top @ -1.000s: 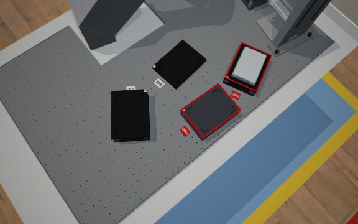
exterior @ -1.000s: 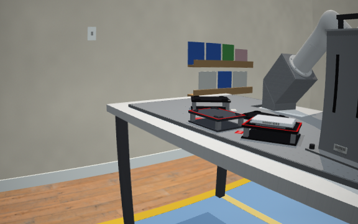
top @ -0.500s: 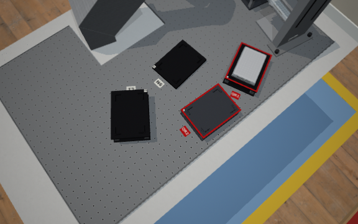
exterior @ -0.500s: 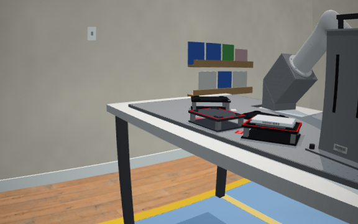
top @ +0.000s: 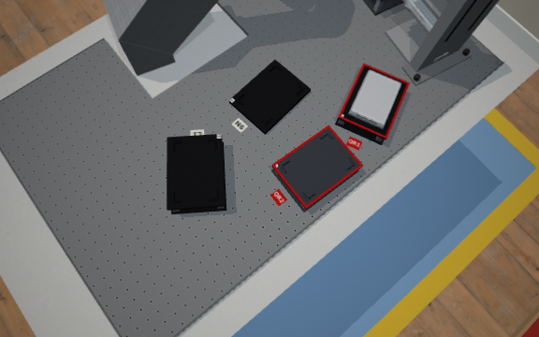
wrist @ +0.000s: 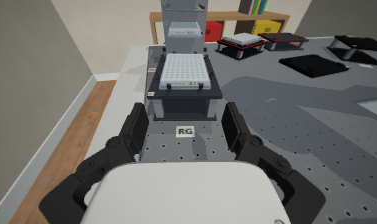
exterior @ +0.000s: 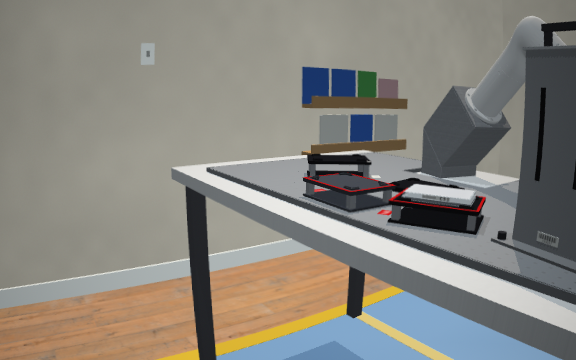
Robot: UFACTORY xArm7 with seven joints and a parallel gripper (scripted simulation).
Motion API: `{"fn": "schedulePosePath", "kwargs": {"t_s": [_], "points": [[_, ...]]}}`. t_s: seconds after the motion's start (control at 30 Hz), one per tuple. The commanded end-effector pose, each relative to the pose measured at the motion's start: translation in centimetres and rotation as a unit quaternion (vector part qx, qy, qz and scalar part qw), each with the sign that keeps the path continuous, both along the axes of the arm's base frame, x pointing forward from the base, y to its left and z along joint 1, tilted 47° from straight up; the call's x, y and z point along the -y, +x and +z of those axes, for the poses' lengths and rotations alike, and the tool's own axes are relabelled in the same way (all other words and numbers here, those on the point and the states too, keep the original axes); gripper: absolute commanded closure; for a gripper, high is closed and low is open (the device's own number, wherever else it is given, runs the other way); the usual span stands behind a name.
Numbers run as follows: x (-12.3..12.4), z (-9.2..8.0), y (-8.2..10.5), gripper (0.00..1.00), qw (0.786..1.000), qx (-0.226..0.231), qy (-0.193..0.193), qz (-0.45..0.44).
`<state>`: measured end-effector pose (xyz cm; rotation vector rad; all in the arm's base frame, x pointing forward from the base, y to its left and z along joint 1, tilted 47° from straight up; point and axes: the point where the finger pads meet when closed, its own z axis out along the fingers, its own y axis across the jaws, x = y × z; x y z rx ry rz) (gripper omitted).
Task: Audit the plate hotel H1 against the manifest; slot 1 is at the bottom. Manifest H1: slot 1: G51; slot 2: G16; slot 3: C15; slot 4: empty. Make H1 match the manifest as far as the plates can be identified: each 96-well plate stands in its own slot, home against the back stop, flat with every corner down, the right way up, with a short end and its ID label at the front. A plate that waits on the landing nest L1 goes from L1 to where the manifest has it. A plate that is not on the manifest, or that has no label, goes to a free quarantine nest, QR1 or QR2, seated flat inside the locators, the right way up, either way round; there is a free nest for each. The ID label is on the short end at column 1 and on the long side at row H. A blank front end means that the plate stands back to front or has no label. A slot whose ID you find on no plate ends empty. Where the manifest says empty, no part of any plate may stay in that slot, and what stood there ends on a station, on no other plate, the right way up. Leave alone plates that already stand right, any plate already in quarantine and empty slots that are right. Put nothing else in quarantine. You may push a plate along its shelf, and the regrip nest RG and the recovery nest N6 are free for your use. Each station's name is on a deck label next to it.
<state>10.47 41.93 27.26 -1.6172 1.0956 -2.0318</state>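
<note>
Pincer (wrist: 185, 129) spread wide and empty faces a white 96-well plate (wrist: 185, 71) seated on the RG nest (wrist: 185, 95), hotel H1 (wrist: 183, 12) beyond, where an off-centre closure could tilt the plate off its locators.

Tall grey slotted plate hotel tower (top: 443, 37) cut off by top edge in top view, by right edge in exterior view; vertical slots visible there. White 96-well plate on hotel shelf (wrist: 184, 29): label text too small to read in wrist view. White 96-well plate on black regrip nest (wrist: 185, 71): front label blurred, unreadable. White plate in red-edged quarantine nest (exterior: 439, 194): side label too small to read.
</note>
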Motion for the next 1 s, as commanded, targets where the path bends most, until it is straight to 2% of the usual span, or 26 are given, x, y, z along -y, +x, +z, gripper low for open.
{"fn": "schedulePosePath", "kwargs": {"t_s": [0.0,0.97], "points": [[0.3,0.2,0.7,0.00,1.000,0.000,0.001,0.000],[1.8,0.4,4.5,0.00,1.000,0.000,0.001,0.000]]}}
